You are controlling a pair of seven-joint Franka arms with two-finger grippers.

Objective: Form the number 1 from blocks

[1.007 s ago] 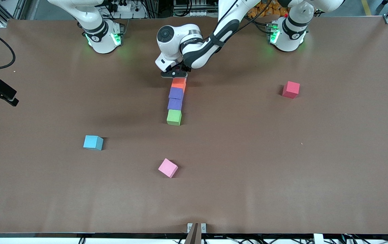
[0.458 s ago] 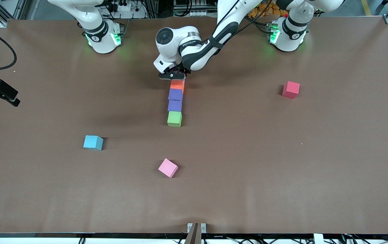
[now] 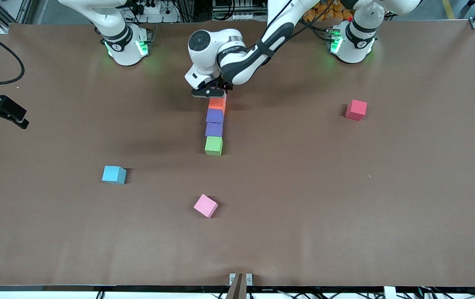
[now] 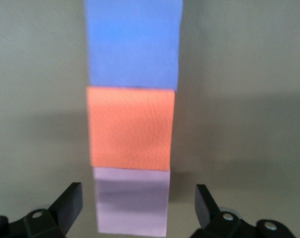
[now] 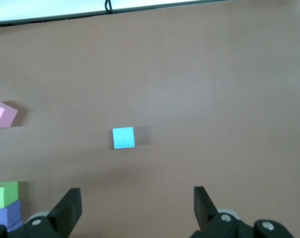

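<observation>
Four blocks lie in a touching line on the table: green (image 3: 213,145) nearest the front camera, then purple (image 3: 214,129), a second purple (image 3: 215,116) and orange (image 3: 217,104). In the left wrist view a light pink block (image 4: 132,203) lies against the orange block (image 4: 131,128), at the line's end nearest the robots. My left gripper (image 3: 209,92) (image 4: 137,196) is open around that pink block, its fingers clear of both sides. My right gripper (image 5: 135,198) waits open and empty high above the table, looking down on the cyan block (image 5: 123,138).
Loose blocks lie apart from the line: cyan (image 3: 114,174) toward the right arm's end, a tilted pink one (image 3: 205,205) nearer the front camera, and red (image 3: 356,109) toward the left arm's end. The brown table (image 3: 345,207) stretches wide around them.
My left gripper has opened and let go of the light pink block, then drawn back slightly. The line of blocks has straightened a little. The loose blocks have not moved.
</observation>
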